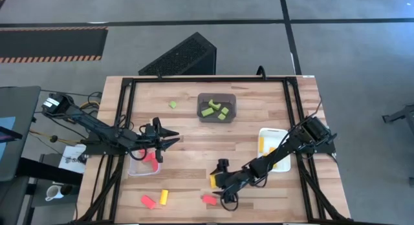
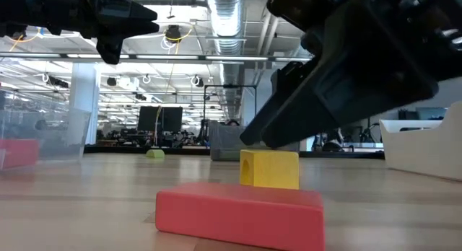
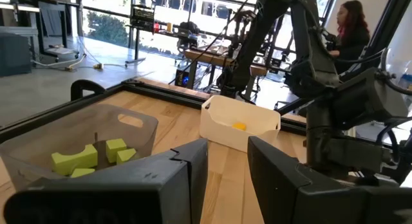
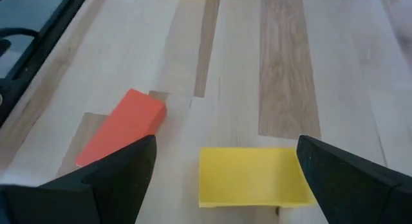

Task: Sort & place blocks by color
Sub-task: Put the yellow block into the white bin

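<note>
My right gripper (image 1: 220, 182) (image 4: 226, 147) is open and slants down over a yellow block (image 1: 213, 180) (image 4: 251, 176) that lies flat on the table. Its fingers stand on either side of the block without touching it. A red block (image 4: 122, 129) (image 2: 242, 215) lies just beyond, near the front edge. My left gripper (image 1: 169, 138) (image 3: 228, 172) points level above the clear bin (image 1: 132, 170), slightly open with nothing between its fingers. That bin holds red blocks (image 1: 150, 156). More loose blocks lie on the table: one red (image 1: 149, 201), one yellow (image 1: 163, 197) and one green (image 1: 173, 104).
A dark grey bin (image 1: 200, 108) (image 3: 138, 124) at the far middle holds green blocks (image 3: 96, 156). A white bin (image 1: 264, 133) (image 3: 222, 124) at the right holds yellow blocks (image 3: 239, 126). A black frame (image 1: 207, 78) runs along the table's edges. A person sits beyond the table.
</note>
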